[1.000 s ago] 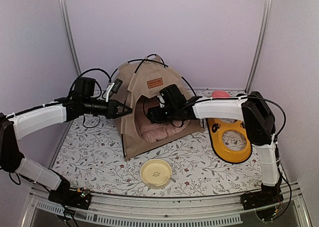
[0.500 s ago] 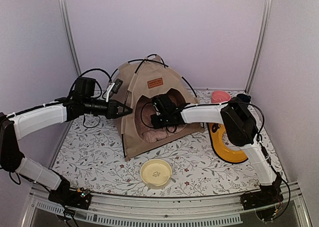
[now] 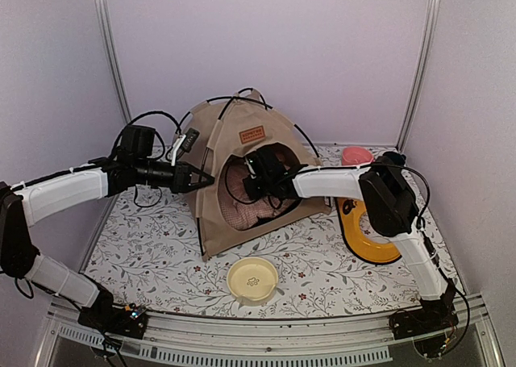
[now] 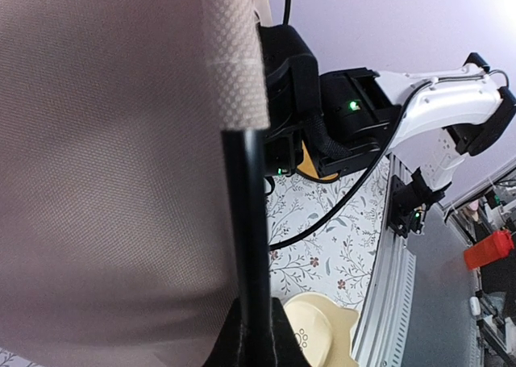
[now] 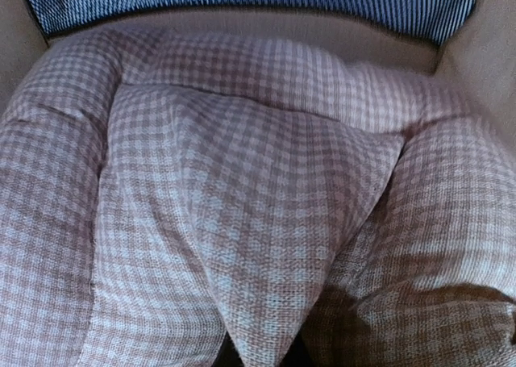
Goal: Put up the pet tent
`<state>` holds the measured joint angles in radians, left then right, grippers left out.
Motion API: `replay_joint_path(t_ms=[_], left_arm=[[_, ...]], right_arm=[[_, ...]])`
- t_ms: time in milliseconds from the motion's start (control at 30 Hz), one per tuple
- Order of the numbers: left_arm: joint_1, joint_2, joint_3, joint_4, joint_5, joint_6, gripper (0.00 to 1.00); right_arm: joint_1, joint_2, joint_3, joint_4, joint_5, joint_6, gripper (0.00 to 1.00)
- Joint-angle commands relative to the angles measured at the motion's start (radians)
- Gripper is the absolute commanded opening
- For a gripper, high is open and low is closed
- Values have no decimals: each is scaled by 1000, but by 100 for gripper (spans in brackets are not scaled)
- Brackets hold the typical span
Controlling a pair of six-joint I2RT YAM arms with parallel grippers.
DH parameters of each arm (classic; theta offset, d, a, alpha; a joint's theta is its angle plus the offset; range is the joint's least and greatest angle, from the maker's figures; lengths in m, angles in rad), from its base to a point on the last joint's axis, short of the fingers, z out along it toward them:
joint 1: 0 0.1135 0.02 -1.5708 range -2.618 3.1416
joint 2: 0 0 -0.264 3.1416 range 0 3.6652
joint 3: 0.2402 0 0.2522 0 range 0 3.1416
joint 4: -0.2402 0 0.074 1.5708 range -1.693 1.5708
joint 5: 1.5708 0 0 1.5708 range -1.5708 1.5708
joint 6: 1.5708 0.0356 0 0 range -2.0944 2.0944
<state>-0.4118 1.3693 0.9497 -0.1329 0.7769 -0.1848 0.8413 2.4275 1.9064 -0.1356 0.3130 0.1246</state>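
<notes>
Only wrist view shows right tool [image 5: 260, 357] pinching cushion [image 5: 242, 181].

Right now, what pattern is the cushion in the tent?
Pink-and-white checks; the cushion shows best in the right wrist view.

Plain lavender walls [image 3: 266, 44] all around, 2 silver corner posts [image 3: 109, 52], a bench [image 3: 153, 254] with floral-print cover, evenly lit.

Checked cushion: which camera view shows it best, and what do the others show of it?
Right wrist: the checked cushion fills the frame, weave clear. Top external shows only a patch through the pet tent doorway. Left wrist shows none.
</notes>
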Motion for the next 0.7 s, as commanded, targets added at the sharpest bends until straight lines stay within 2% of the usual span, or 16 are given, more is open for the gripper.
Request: replay_joint_path(t_ms=[0, 100, 200, 233, 333, 400, 567, 667], left_arm=[[-4, -13, 10, -56, 44, 7, 0], [-3, -17, 13, -68, 43, 14, 0], [-4, -23, 11, -74, 36, 16, 0], [-3, -26, 9, -74, 31, 16, 0], [-4, -27, 9, -74, 18, 12, 0], [-3, -27, 8, -69, 6, 5, 0], [-2, -25, 7, -67, -112, -29, 0], [-1, -12, 12, -66, -186, -71, 0]], right_arm=[[-27, -46, 38, 117, 50, -103, 0], [-32, -19, 59, 105, 6, -95, 0], [-37, 1, 57, 96, -26, -96, 8], [-41, 7, 58, 89, -48, -93, 15], [-49, 16, 55, 72, -95, -91, 47], [-49, 14, 65, 37, -98, -96, 62], [-40, -100, -1, -29, -111, -42, 85], [-18, -198, -94, -26, -125, -19, 93]])
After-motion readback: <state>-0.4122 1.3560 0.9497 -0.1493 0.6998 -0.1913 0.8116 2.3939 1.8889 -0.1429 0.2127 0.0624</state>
